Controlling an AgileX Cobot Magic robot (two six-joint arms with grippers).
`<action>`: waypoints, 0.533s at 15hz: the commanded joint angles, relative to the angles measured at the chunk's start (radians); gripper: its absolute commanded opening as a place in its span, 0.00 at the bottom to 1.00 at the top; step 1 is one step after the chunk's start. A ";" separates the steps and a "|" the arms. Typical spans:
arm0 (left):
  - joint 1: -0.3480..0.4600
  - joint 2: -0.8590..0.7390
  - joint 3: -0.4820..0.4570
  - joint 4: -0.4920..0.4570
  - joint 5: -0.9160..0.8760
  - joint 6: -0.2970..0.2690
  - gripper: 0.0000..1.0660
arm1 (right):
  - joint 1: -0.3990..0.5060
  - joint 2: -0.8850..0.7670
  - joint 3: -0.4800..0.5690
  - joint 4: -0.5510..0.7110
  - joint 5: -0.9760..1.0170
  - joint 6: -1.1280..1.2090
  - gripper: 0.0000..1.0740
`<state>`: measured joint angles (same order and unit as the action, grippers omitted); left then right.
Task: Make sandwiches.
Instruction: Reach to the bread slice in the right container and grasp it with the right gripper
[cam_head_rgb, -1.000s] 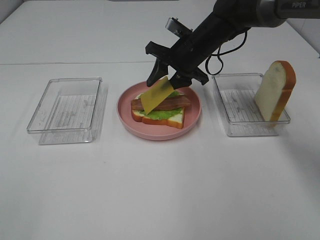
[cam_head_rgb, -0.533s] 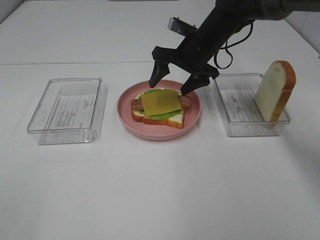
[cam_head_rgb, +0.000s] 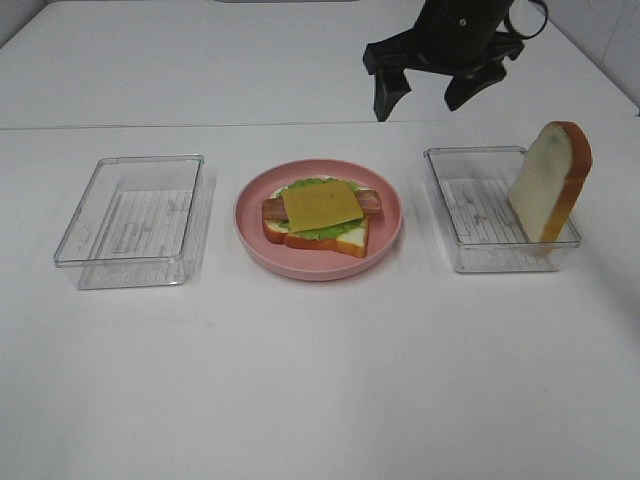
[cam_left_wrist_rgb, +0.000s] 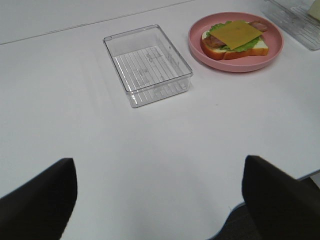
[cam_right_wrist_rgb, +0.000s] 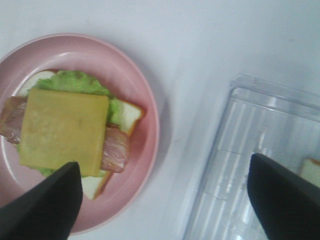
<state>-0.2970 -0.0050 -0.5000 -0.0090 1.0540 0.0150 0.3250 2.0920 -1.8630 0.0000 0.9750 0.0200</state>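
Note:
The sandwich (cam_head_rgb: 318, 215) lies on the round pink plate (cam_head_rgb: 252, 235): one bread slice, green lettuce, a brown bacon strip and a yellow cheese slice (cam_head_rgb: 321, 206) on top. It also shows in the left wrist view (cam_left_wrist_rgb: 233, 38) and the right wrist view (cam_right_wrist_rgb: 67, 132). A second bread slice (cam_head_rgb: 551, 180) leans upright in the right clear tray (cam_head_rgb: 468, 250). My right gripper (cam_head_rgb: 428, 92) is open and empty, raised above and behind the plate. My left gripper (cam_left_wrist_rgb: 160, 192) is open and empty, far from the plate. No ham shows.
An empty clear tray (cam_head_rgb: 135, 210) stands left of the plate; it also shows in the left wrist view (cam_left_wrist_rgb: 147, 64). The white table's back edge shows in the left wrist view.
My right gripper let go of the cheese slice onto the bacon, opened, then rose and drew back toward the right tray. The cheese now lies flat on the stack.

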 joint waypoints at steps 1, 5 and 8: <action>-0.001 -0.020 0.002 -0.002 -0.010 -0.002 0.80 | -0.060 -0.049 -0.004 -0.026 0.050 0.022 0.79; -0.001 -0.020 0.002 -0.002 -0.010 -0.002 0.80 | -0.233 -0.078 -0.004 -0.024 0.186 0.019 0.79; -0.001 -0.020 0.002 -0.002 -0.010 -0.002 0.80 | -0.292 -0.075 -0.004 -0.021 0.236 0.012 0.79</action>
<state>-0.2970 -0.0050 -0.5000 -0.0090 1.0540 0.0150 0.0370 2.0220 -1.8630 -0.0210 1.2000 0.0370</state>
